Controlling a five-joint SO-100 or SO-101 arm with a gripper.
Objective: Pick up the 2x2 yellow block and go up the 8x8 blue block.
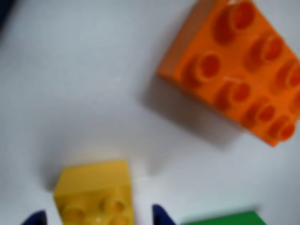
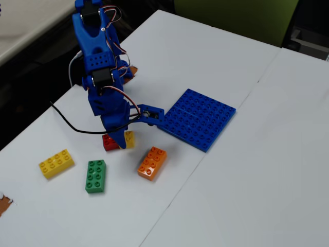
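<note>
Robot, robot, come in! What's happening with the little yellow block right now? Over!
Gripper open, fingers either side of the 2x2 yellow block. Block on the table, not lifted. 8x8 blue block bare. Red brick touching the yellow one.

Office or lab: white tables (image 2: 247, 170), green partition (image 2: 231, 15).

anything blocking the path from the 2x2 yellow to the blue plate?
Nothing visible. The 2x2 yellow block sits between the hand's fingertips; bare table lies between it and the 8x8 blue block. The orange brick sits off that line.
</note>
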